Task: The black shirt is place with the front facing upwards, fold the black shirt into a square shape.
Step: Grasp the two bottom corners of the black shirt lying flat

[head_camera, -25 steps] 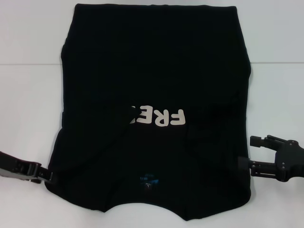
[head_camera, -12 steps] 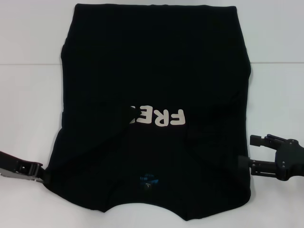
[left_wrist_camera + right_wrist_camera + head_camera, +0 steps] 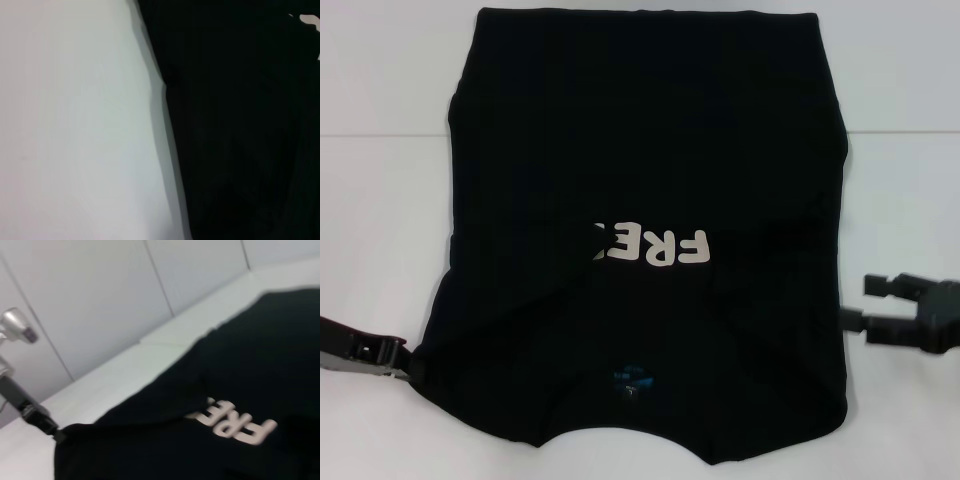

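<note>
Black cloth covers most of the desk (image 3: 380, 200): the shirt (image 3: 640, 150) lies flat across the middle, from the far edge to the near edge, with both sleeves already turned in over the body so the sides run nearly straight. The neck with its blue label (image 3: 632, 378) points to the near edge, and the white lettering (image 3: 650, 247) sits just beyond it, partly covered by the left sleeve flap.

At the shirt's near left corner, our left gripper (image 3: 412, 368) reaches in from the desk's left edge, its tip touching or tucked just under the hem. Its jaws are together, though the dark fingers merge with the cloth; the left wrist view shows only desk and shirt edge. We judge it is placed there to take that corner for the fold toward the far edge.

On the right, our right gripper (image 3: 868, 306) stands apart from the shirt's side edge, its two fingers spread with nothing between them. We judge it has let go or not yet gripped.

Compared with a second ago, the left gripper has slid slightly toward the left edge, while the right gripper has backed away toward the right edge, from above the cloth. The shirt itself has not shifted.
</note>
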You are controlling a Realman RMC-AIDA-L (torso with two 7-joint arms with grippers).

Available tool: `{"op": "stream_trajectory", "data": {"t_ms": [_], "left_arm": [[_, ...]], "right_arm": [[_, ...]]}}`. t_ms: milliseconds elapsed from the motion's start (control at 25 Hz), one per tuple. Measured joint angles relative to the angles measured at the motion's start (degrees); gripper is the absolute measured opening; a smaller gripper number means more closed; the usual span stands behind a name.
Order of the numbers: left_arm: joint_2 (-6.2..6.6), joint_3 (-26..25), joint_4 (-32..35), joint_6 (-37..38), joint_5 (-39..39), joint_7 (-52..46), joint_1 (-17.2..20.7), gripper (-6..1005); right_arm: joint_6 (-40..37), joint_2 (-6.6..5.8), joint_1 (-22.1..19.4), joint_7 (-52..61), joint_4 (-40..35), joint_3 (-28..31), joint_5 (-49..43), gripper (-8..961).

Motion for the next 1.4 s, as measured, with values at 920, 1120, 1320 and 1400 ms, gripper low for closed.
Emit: {"op": "stream_trajectory", "data": {"t_ms": [920, 1120, 1320, 1400], "left_arm": [[0.52, -3.6, -0.48, 1.76, -0.42, 0.43, 0.41, 14], [0.49, -3.62, -1.01, 1.76, -0.41, 0.51, 0.32, 14], [0.59, -3.72, -1.09, 1.74, -0.86, 0.56, 0.61, 14], [0.66, -3.72, -1.09, 1.79, -1.04, 0.6, 0.61, 14]], "right_arm": [[-9.86, -1.01, 27.4, 50.04, -15.13, -11.42, -43.0, 945], [-7.73, 1.68, 29.64, 51.69, -14.91, -17.67, -43.25, 945], [-6.59, 4.11, 30.14, 52.76, -14.8, -24.15, -43.37, 944], [-6.58, 4.68, 30.15, 52.91, -14.5, -25.94, -43.52, 944]]}}
